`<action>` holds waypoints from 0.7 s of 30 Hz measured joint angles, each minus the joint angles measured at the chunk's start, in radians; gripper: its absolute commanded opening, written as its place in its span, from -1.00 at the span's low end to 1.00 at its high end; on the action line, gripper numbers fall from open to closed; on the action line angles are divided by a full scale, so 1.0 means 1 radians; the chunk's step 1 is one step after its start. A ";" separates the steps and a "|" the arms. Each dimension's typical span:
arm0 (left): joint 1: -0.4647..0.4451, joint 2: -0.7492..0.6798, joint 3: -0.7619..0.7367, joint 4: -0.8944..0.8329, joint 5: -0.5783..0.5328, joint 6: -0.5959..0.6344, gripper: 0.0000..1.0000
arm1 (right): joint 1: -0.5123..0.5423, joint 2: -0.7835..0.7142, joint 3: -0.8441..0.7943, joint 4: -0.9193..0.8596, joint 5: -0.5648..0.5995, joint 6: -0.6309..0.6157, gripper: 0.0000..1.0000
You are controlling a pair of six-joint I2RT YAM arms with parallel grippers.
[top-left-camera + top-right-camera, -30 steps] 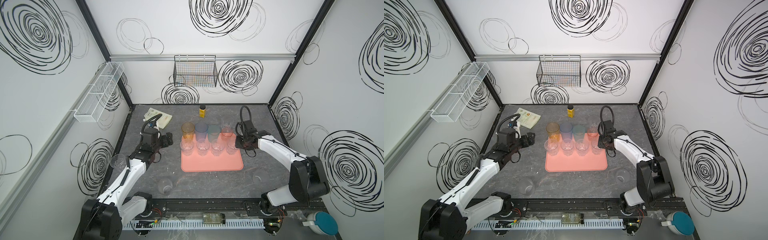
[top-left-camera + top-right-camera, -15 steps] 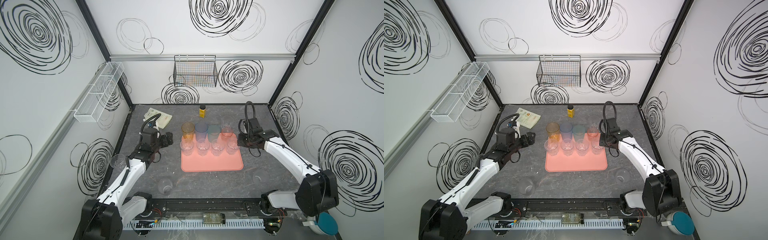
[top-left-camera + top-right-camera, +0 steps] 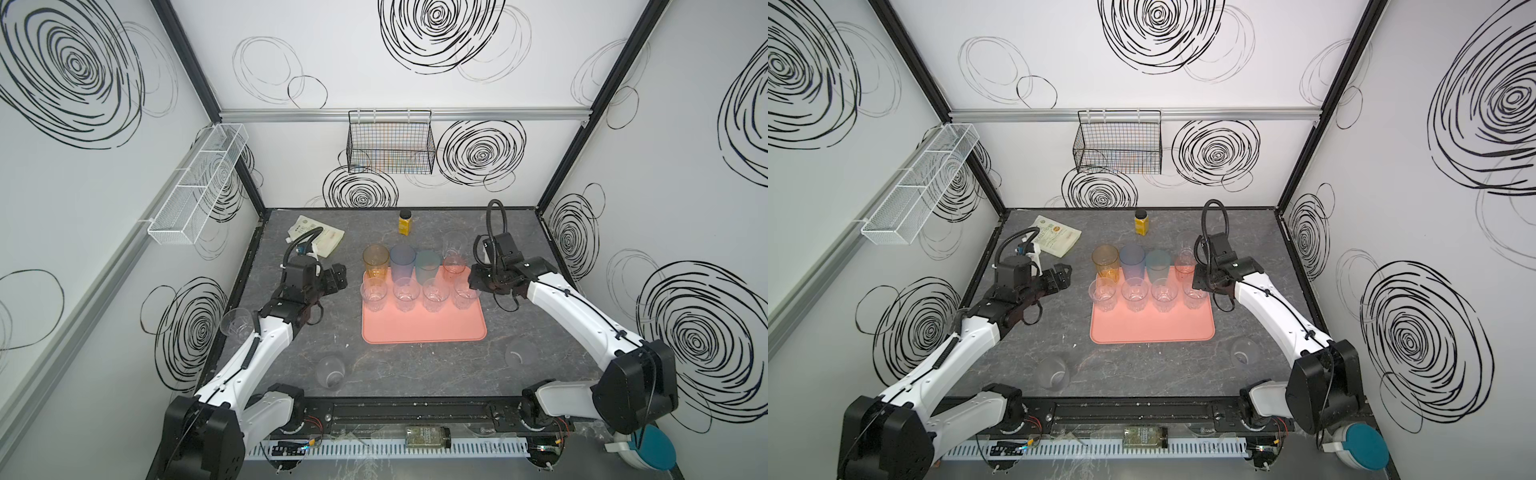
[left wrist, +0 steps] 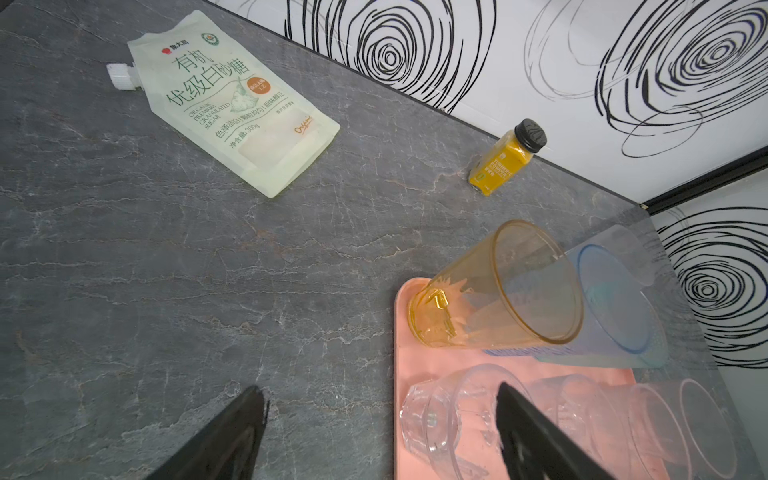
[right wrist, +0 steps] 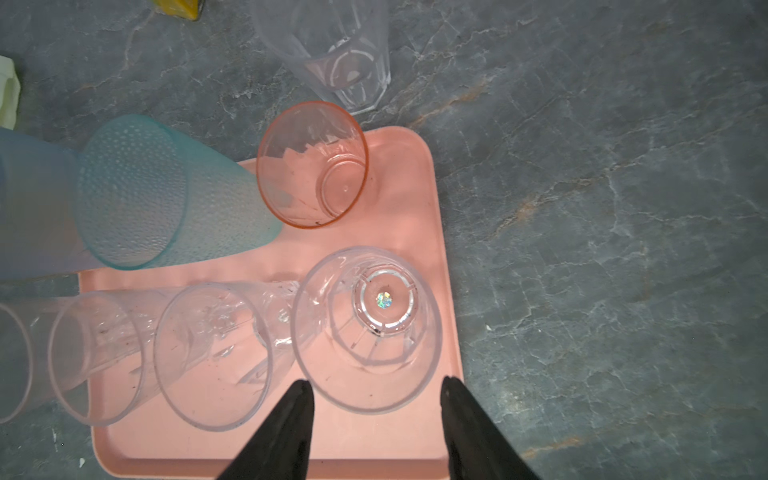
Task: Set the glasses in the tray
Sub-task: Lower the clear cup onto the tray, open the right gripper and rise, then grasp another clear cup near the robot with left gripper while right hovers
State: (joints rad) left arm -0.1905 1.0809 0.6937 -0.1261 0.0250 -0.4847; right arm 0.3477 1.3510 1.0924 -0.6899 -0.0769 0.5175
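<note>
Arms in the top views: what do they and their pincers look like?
Left arm and right arm: white shells, black joints, thin black cables along the links. Left pincer and right pincer are black with tapered fingers; a black hose loops above each wrist.

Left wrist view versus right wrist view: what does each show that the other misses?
Only the left wrist: the orange glass and the sugar pouch's label. Only the right wrist: the pink glass. Both: the tray and the row of short clear glasses on it.
</note>
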 measured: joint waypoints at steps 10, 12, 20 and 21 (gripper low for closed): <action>-0.040 -0.040 0.016 -0.093 -0.087 -0.002 0.82 | 0.058 0.065 0.103 0.020 -0.003 -0.003 0.10; -0.040 -0.041 0.029 -0.111 -0.101 0.000 0.83 | 0.065 0.072 0.119 0.027 -0.004 -0.005 0.11; -0.040 -0.016 0.079 -0.220 -0.199 0.009 0.90 | 0.114 0.075 0.118 0.171 -0.051 -0.023 0.12; -0.040 -0.012 0.079 -0.232 -0.214 0.010 0.91 | 0.119 0.075 0.113 0.183 -0.061 -0.024 0.12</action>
State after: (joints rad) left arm -0.2306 1.0687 0.7727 -0.3576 -0.1890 -0.4751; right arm 0.4671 1.4258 1.2053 -0.5072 -0.1379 0.4938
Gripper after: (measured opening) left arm 0.947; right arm 0.560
